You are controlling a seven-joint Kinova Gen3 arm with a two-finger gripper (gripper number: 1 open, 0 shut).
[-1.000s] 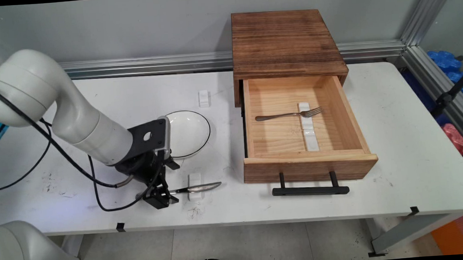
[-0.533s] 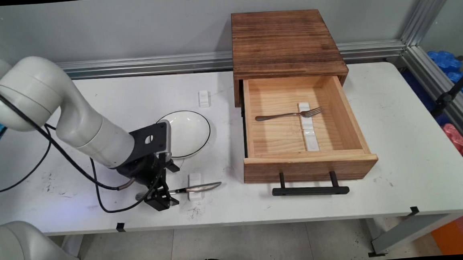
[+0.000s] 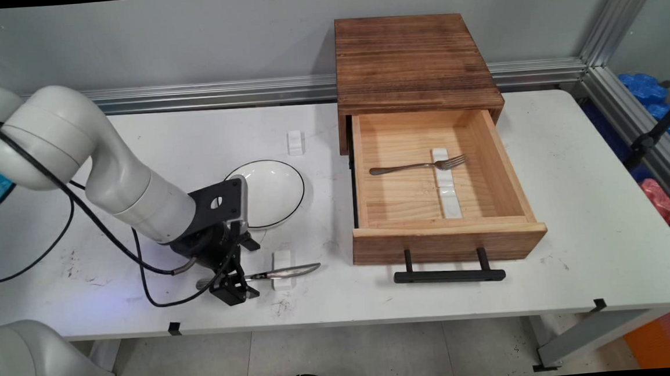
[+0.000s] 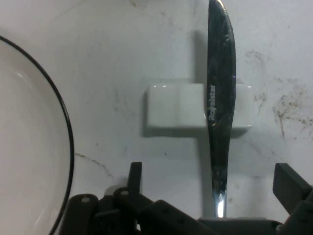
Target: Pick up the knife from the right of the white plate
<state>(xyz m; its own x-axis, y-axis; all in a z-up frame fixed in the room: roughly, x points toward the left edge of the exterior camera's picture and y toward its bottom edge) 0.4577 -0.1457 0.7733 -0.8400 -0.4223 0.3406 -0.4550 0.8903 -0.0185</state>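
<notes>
A silver table knife lies across a small white rest near the table's front edge, its blade pointing right. My gripper is down at the knife's handle end and is open. In the hand view one finger shows left of the handle and the other right of it, neither touching it. A white plate with a black rim sits just behind the gripper.
A wooden cabinet stands at the back, its drawer pulled out. In the drawer a fork lies across a white rest. A small white block sits behind the plate. Black cables hang from the arm.
The arm's wrist has settled a little lower over the knife's handle. The knife, rest and plate have not moved.
</notes>
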